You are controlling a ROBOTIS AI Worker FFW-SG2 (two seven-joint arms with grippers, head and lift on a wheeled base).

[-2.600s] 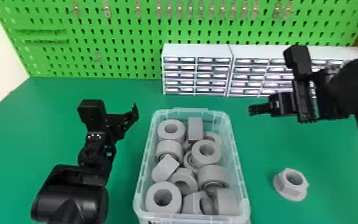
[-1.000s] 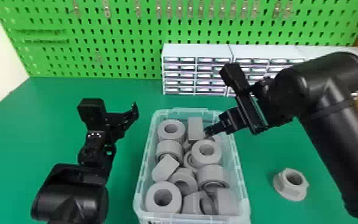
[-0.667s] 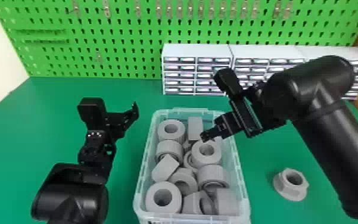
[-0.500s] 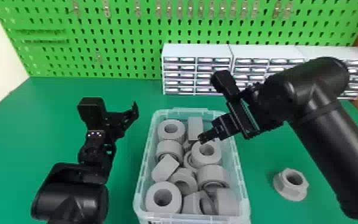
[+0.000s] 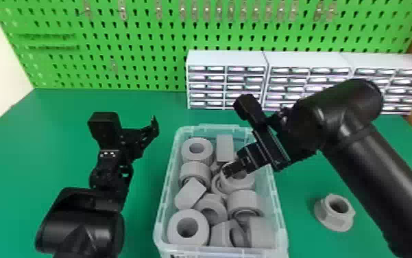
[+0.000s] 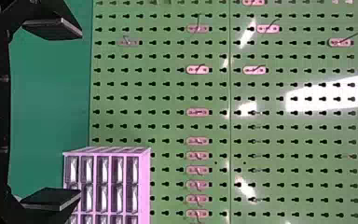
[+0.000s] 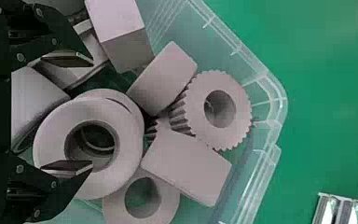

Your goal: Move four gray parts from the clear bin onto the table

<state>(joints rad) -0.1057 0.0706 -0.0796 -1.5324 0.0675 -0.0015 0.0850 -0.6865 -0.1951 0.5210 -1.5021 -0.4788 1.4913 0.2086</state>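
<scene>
Lying among its neighbours in the clear bin (image 5: 279,206), a gray ring (image 7: 49,140) sits under the right gripper (image 7: 91,113), spread wide and empty; one fingertip is over the hole, so closing there could, I'd guess, pinch only the wall and slip; crowding parts might snag it too; a flanged part (image 5: 340,223) lies on the table (image 5: 318,154); the left gripper (image 6: 80,113) hangs wide, empty.

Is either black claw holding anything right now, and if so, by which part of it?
Nothing is held. The right gripper is open over the gray parts in the bin; the left gripper is open and empty.
</scene>
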